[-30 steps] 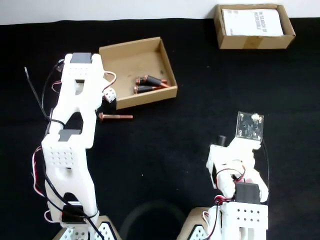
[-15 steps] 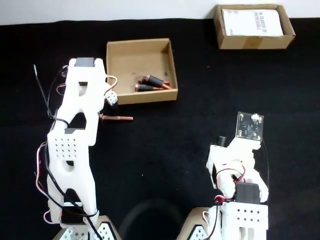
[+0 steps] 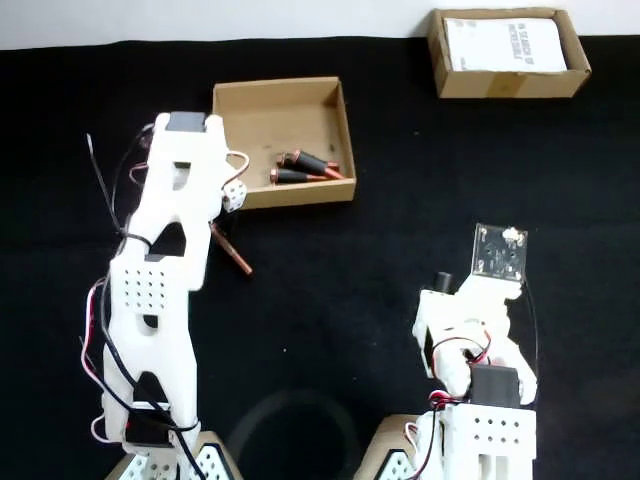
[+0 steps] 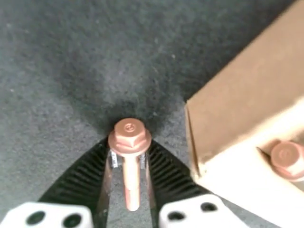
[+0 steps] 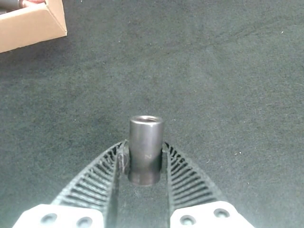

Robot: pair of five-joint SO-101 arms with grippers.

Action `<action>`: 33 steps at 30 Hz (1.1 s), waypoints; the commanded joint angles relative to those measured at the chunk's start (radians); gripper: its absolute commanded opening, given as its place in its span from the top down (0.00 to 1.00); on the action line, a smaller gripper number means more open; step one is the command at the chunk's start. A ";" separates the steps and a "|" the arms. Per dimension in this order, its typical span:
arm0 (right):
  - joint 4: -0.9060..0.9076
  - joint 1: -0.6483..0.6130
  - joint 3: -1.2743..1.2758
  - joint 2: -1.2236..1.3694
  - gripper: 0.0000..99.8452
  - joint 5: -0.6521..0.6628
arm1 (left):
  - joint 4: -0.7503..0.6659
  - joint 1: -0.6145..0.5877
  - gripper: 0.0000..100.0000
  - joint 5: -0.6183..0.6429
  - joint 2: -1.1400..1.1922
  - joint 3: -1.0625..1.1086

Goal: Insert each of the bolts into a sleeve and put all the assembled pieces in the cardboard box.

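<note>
Swung round since a second ago, the copper hex-head bolt (image 4: 129, 175) sits clamped between the jaws of the left gripper (image 4: 128, 145), while the right gripper (image 5: 145, 144) has its jaws pinched on the dark cylindrical metal sleeve (image 5: 146, 135), so lining up both axes before pushing looks smart.

1 overhead — 2 close wrist views

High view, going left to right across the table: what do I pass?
left arm → bolt it holds → assembled pieces in the cardboard box → right arm, holding a sleeve
</note>
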 commanded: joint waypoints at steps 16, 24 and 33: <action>-0.056 -0.179 -0.159 -0.025 0.99 -0.005 | 0.034 0.248 0.99 -0.825 -0.507 -0.257; -0.124 -0.323 -0.156 -0.088 0.99 -0.061 | 0.035 0.268 0.99 -0.899 -0.799 -0.200; -0.105 -0.392 0.064 -0.464 0.99 -0.051 | -0.021 0.298 0.99 -1.002 -1.419 0.455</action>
